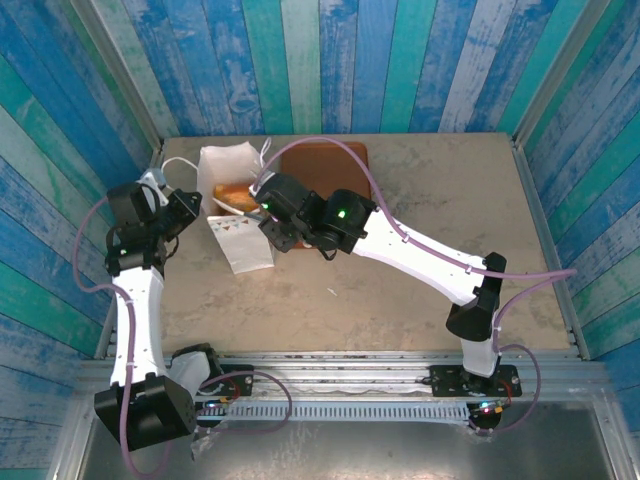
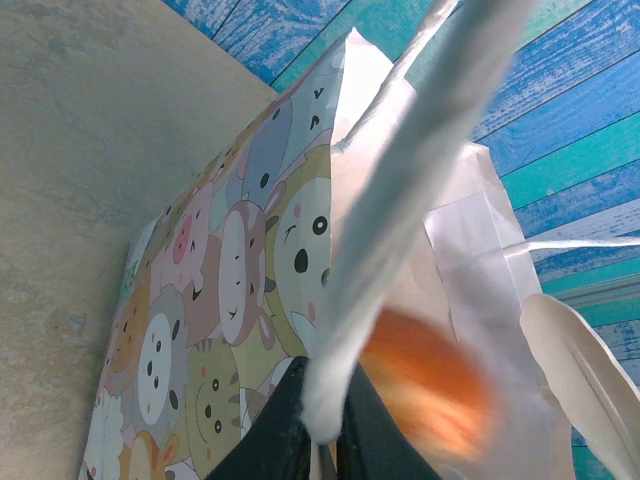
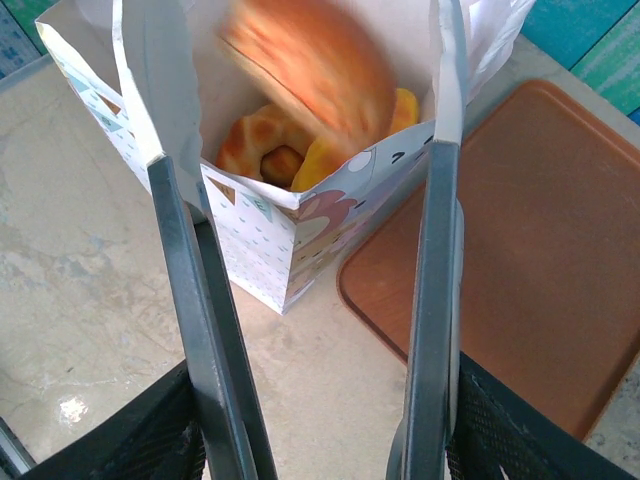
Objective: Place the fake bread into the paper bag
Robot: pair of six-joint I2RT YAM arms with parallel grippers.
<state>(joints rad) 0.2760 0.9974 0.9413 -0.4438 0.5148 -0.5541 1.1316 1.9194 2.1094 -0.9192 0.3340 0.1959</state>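
The table point(image 1: 450, 180) carries the paper bag point(image 3: 270, 250) upright just beyond my right hand point(image 1: 255, 200). My left hand point(image 2: 322, 445) clenches its handle point(image 2: 400, 200), propping the mouth wide. My right hand is released, fingers point(image 3: 430, 300) spread, so the fake bread point(image 3: 310, 60) falls in.

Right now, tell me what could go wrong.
1. The roll is blurred at the paper bag's mouth, above the bagel already inside; it may bounce out below the open right claw.
2. The left claw pinches only a handle; a tug could tip the bag.
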